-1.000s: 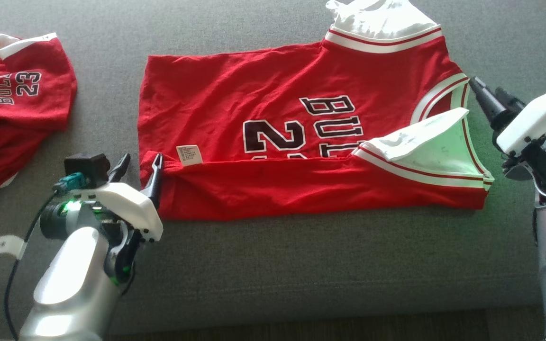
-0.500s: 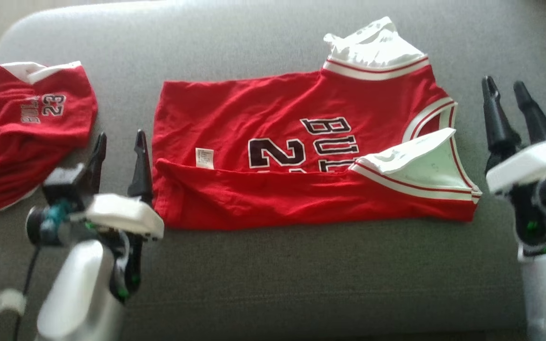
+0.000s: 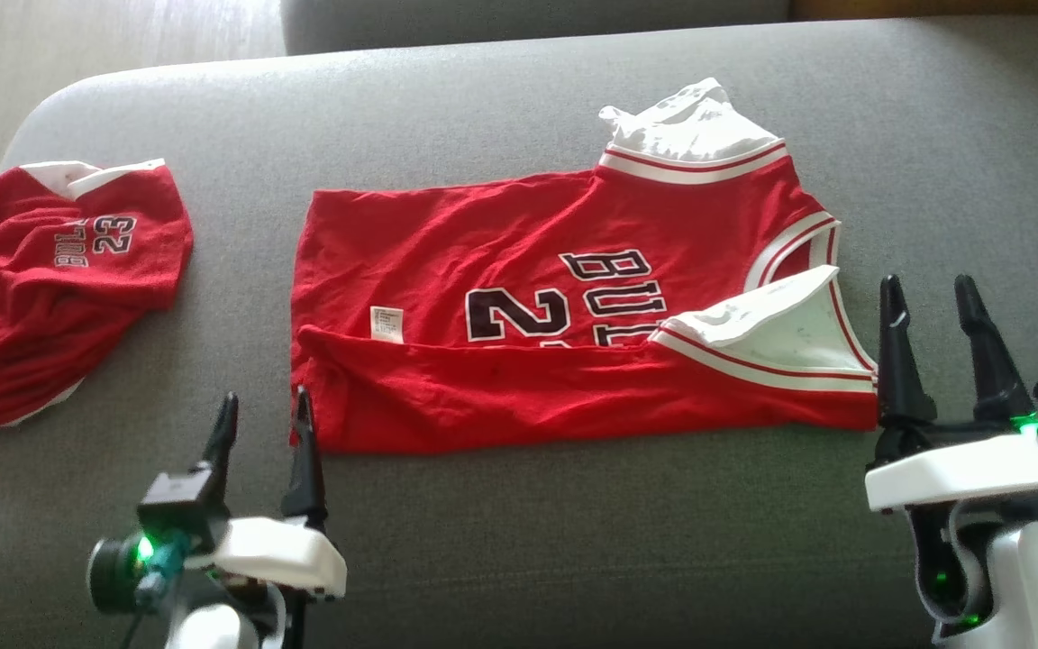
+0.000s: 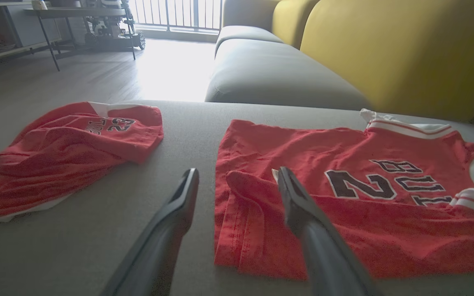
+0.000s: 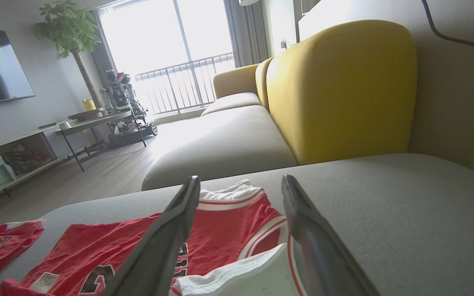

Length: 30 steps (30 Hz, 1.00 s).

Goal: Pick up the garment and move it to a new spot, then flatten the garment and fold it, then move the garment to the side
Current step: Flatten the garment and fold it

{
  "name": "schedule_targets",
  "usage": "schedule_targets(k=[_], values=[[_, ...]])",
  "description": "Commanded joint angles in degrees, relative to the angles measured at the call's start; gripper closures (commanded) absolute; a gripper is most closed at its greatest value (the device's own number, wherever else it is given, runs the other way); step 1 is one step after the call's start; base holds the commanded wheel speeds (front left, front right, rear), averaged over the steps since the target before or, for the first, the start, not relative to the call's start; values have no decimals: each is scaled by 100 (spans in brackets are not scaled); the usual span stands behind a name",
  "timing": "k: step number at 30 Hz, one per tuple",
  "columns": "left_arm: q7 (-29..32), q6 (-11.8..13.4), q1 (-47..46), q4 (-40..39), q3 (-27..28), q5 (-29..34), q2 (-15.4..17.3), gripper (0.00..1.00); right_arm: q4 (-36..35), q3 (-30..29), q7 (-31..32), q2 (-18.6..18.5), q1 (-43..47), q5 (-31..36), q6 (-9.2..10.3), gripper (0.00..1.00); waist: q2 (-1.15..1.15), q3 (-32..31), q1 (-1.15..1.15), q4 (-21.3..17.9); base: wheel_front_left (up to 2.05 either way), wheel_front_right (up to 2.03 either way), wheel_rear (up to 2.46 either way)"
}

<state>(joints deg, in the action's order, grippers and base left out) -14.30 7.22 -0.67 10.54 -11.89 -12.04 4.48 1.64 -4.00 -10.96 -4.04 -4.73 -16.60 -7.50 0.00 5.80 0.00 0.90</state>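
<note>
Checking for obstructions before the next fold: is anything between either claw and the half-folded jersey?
Nothing visible. The left claw, open, sits at the near-left corner of the jersey; the right claw, open, by its near-right corner, with bare cushion between. The second jersey lies well off left.

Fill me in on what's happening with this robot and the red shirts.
A two-armed robot is partway through folding a red jersey on a grey cushion. The jersey lies spread flat, with its near long edge folded up over the bottom of the number. Both hands are open and hold nothing: the left hand sits by the jersey's near left corner, the right hand just off its armhole end. A second red jersey lies crumpled to the left.
</note>
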Motion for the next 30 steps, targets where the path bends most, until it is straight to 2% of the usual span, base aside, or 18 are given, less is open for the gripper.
schedule_targets(k=[1,13,16,24,30], values=[[-69,-19,-152,-36,204,80,-17,0,-181,107,-77,16,-88,10,1,0,0,-11,0,-36,0,0,0],[-70,6,-387,1178,359,-217,-145,0,-140,232,-100,100,-121,3,1,0,0,62,0,-345,0,0,0],[-70,52,-566,1543,540,-606,-155,0,-140,229,-98,105,-125,4,1,0,0,107,0,-417,0,0,0],[-70,5,-946,2169,386,-1019,-158,0,-113,240,-103,112,-165,-18,1,0,0,203,0,-577,0,0,0],[-70,133,-1104,2596,362,-1171,-159,0,-132,239,-113,114,-194,5,1,0,0,279,0,-648,0,0,0]])
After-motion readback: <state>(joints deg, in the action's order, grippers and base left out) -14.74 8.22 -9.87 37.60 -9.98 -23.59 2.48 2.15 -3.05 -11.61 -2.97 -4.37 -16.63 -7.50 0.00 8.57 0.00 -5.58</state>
